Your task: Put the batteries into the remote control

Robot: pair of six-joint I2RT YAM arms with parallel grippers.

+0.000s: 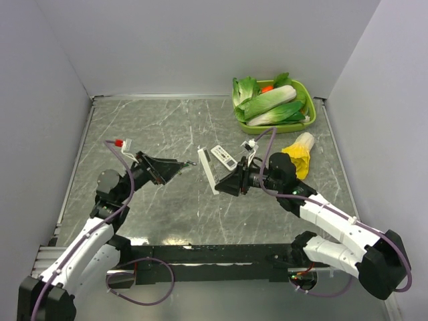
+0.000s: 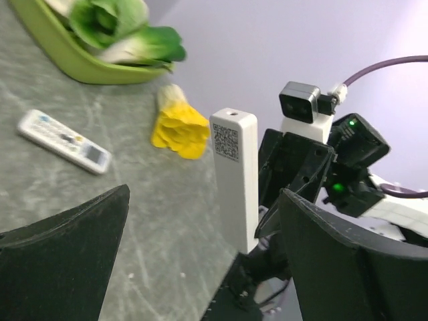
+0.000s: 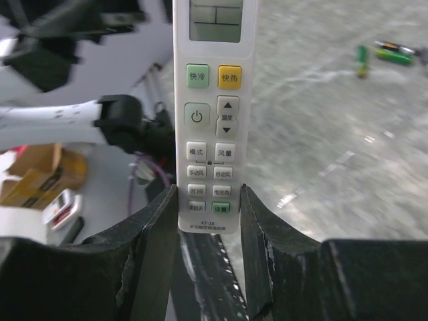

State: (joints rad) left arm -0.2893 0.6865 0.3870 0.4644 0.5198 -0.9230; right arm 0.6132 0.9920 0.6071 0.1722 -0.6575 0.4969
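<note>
Remote control (image 3: pixel 208 100) clamped by its bottom end in right gripper (image 3: pixel 208 197), held clear of table (image 1: pixel 167 207) and tilted; light, stiff, slick plastic, best pinched across long edges with back cover kept free. Left gripper (image 1: pixel 182 164) jaws wide apart, near remote, holding nothing. Batteries (image 3: pixel 362 60) lying farther off on table, small, smooth, prone to roll, best taken across middle; blurred and count unclear, battery compartment hard to make out in any view.
</note>
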